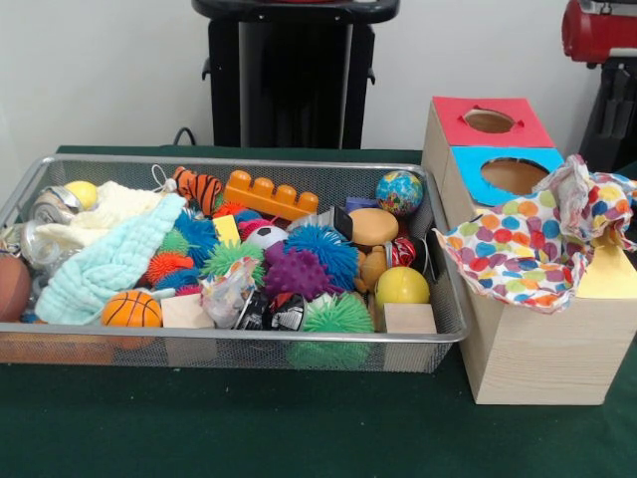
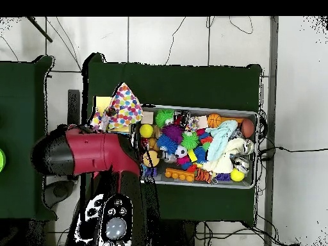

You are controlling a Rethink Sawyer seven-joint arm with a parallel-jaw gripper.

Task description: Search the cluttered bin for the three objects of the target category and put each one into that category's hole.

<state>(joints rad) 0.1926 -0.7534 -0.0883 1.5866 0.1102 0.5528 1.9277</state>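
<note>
A wire mesh bin (image 1: 239, 337) is packed with toys, balls, blocks and cloths. To its right stands a wooden box (image 1: 537, 354) with a round hole in a red panel (image 1: 490, 120) and a larger hole in a blue panel (image 1: 514, 175). A polka-dot cloth (image 1: 528, 244) lies crumpled on the box top and overlaps its yellow panel (image 1: 609, 274). A mint green towel (image 1: 109, 264) and a white cloth (image 1: 109, 209) lie in the bin's left part. The red arm (image 2: 90, 154) shows over the box end of the table in the overhead view; the gripper itself shows at the right edge of the front view.
The bin also holds an orange toy brick (image 1: 271, 195), a globe ball (image 1: 400, 192), a yellow ball (image 1: 402, 287), a small basketball (image 1: 131, 310), several spiky balls (image 1: 297, 272) and wooden blocks (image 1: 408, 319). Green table cloth (image 1: 299, 428) surrounds the bin.
</note>
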